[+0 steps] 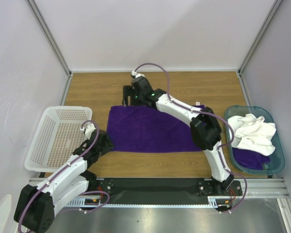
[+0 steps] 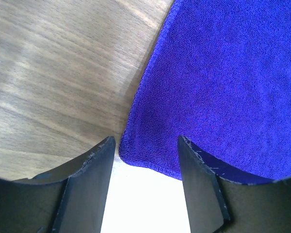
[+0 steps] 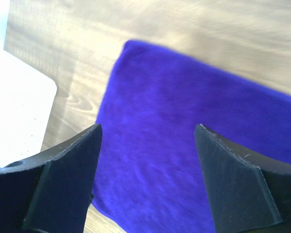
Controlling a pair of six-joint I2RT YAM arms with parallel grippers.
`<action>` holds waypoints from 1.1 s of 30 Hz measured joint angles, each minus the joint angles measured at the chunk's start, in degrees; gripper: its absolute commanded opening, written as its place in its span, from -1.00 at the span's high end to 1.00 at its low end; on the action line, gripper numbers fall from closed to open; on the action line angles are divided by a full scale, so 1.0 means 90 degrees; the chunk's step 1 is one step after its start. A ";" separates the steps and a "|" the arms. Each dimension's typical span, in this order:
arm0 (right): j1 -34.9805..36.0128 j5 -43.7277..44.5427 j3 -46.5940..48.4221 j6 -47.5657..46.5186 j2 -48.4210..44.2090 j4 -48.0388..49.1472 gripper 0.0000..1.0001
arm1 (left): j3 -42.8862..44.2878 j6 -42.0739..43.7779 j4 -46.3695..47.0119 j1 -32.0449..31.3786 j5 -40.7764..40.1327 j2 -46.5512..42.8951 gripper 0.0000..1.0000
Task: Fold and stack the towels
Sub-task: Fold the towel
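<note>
Purple cloth fills most of what we see past both sets of fingers: the purple towel (image 1: 153, 130) lies spread flat on the table (image 1: 194, 85), and we have an arm at two of its edges. Our left gripper (image 2: 145, 145) sits low at the towel's near left corner, jaws apart with nothing clamped. The rounded corner and its stitched hem lie just ahead of the gap. From there the cloth runs off ahead and to the right, passing under the right finger, with bare wood ahead and to the left. Whether either finger touches the cloth we cannot tell. Our right gripper (image 3: 149, 131) hangs above the towel's far edge near its left end, jaws wide apart and holding nothing. Below and between its fingers is blurred purple pile, with a strip of wood beyond it. Off to the left of its left finger is a glaring white shape that we cannot make out. From above, the basket (image 1: 36, 145) stands just to the left of the left gripper, apart from the towel. Well to the right of both grippers is the bin (image 1: 277, 145), where the white towel (image 1: 254, 132) lies bunched on top of a second purple towel (image 1: 250, 158), which shows at the near end.
</note>
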 measured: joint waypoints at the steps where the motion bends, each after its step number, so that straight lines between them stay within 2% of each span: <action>1: 0.0092 -0.0029 0.0119 0.0010 0.0155 0.0005 -0.64 | -0.0002 -0.0017 0.0000 -0.0002 -0.0005 -0.0002 -0.21; 4: 0.0284 -0.0202 0.0325 0.0080 0.0515 0.0095 -0.64 | -0.0002 -0.0056 -0.0032 0.0000 -0.0029 -0.0032 -0.14; 10: 0.0347 -0.0597 0.0726 0.0236 0.1042 0.0415 -0.64 | -0.0073 -0.0058 -0.0036 0.0000 -0.0046 -0.0114 0.14; 16: 0.0369 -0.0692 0.1540 0.0359 0.1681 0.0733 -0.64 | -0.0073 -0.0063 -0.0036 0.0002 -0.0046 -0.0117 0.39; 17: 0.0384 -0.0673 0.1766 0.0374 0.1843 0.0760 -0.63 | -0.0073 -0.0058 -0.0034 0.0002 -0.0046 -0.0117 0.55; 19: 0.0430 -0.0585 0.2375 0.0410 0.2244 0.0729 -0.62 | -0.0073 -0.0063 -0.0036 0.0005 -0.0049 -0.0114 0.70; 20: 0.0452 -0.0529 0.2557 0.0415 0.2378 0.0724 -0.61 | -0.0073 -0.0066 -0.0034 0.0007 -0.0046 -0.0112 0.87; 21: 0.0481 -0.0471 0.2718 0.0420 0.2506 0.0709 -0.61 | -0.0073 -0.0066 -0.0036 0.0010 -0.0046 -0.0112 0.92; 26: 0.0648 -0.0136 0.2929 0.0464 0.2817 0.0670 -0.58 | -0.0073 -0.0029 -0.0024 0.0017 -0.0005 -0.0010 0.99; 33: 0.0826 0.0182 0.3128 0.0580 0.3232 0.0697 -0.44 | -0.0073 0.0070 0.0017 0.0017 0.0078 0.0029 0.99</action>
